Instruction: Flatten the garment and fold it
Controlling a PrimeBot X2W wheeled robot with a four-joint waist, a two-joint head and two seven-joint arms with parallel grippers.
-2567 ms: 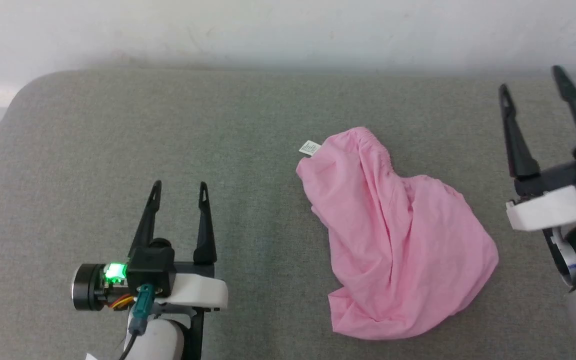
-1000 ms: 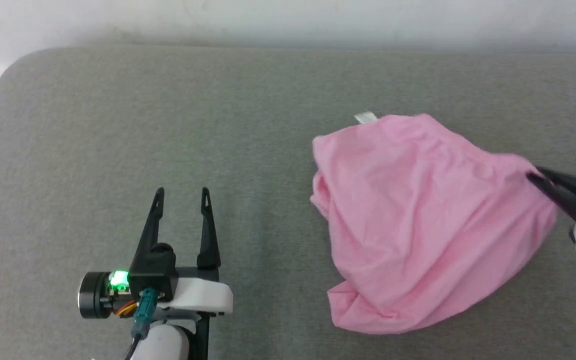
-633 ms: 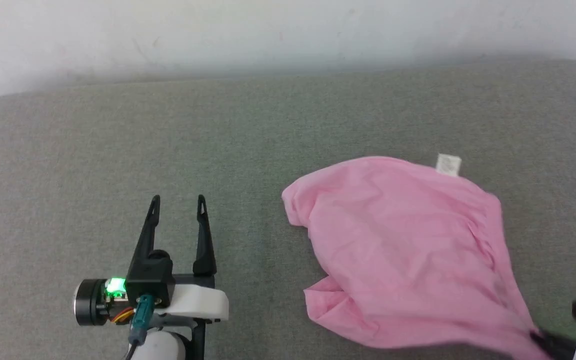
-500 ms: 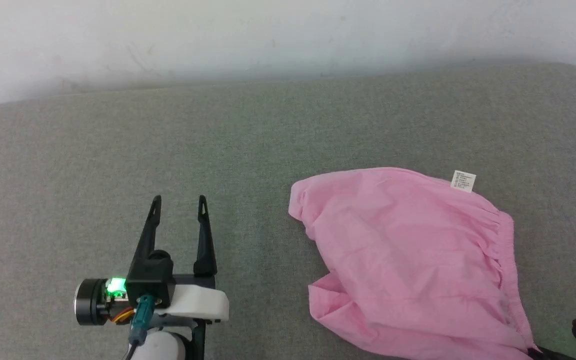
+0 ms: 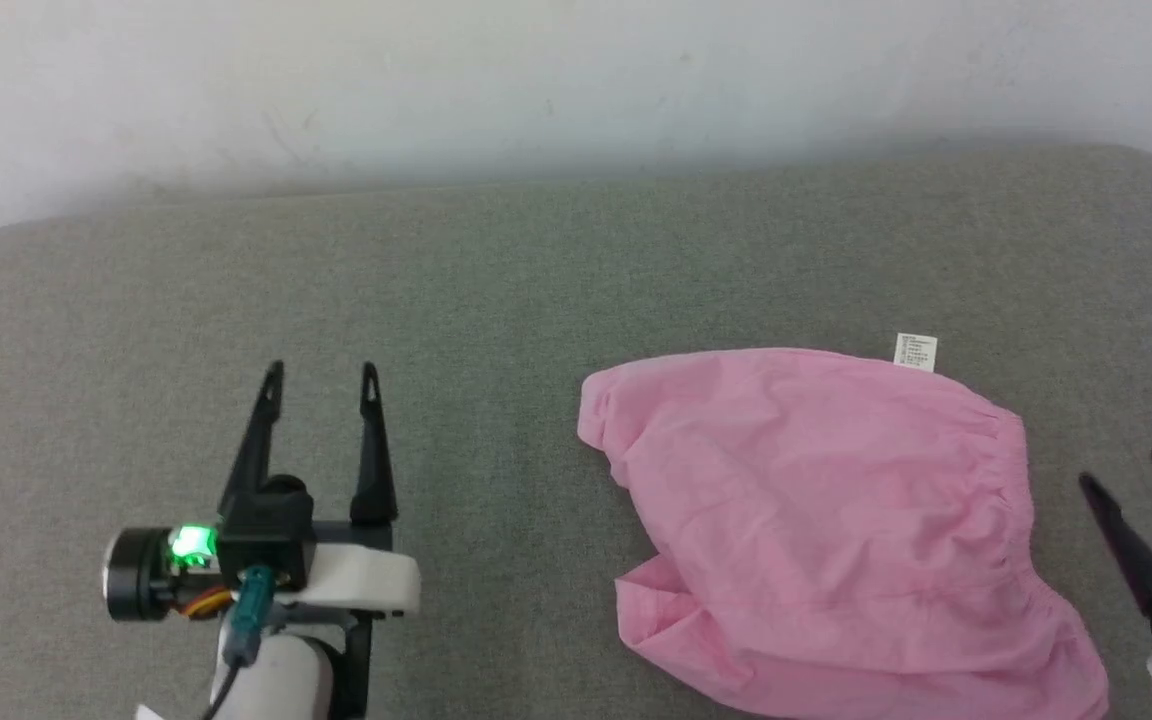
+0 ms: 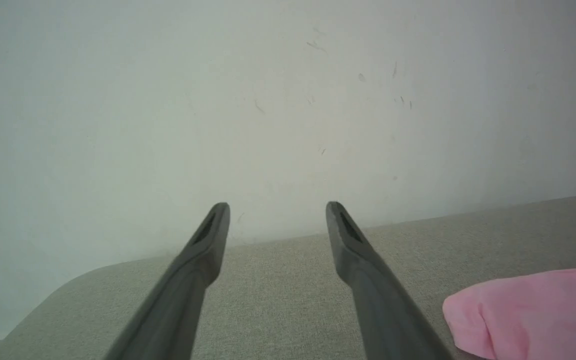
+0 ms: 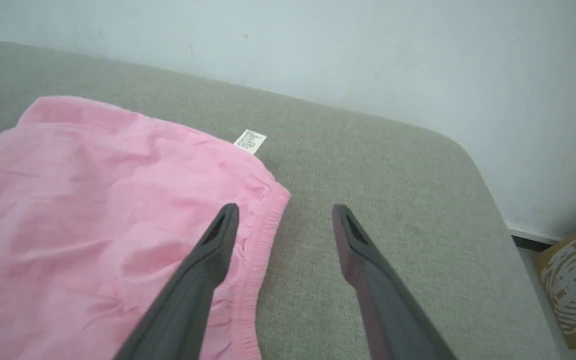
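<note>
One release, just made: right tool [image 5: 1122,468], half a second back pinched on the near right corner of the garment [image 5: 816,520], now parted, empty, and parked just beside the gathered right edge without touching it. Spread far wider than a couple of seconds ago, when bunched into a narrow heap; now lying fairly flat on the right half of the grey cloth-covered table [image 5: 436,300], though with a tucked fold at the near left corner and light wrinkles across the middle. Judged from that: flattening largely done but not finished, left side wanting a tug before any fold. Left tool [image 5: 321,368] likewise open and holding nothing, well apart from the cloth on the left, nudged only slightly from before. By count: one garment, one white label [image 5: 915,351] at the far edge, two tools, four dark fingers, and one cardboard box [image 7: 575,282] past the table's corner in the right wrist view.
</note>
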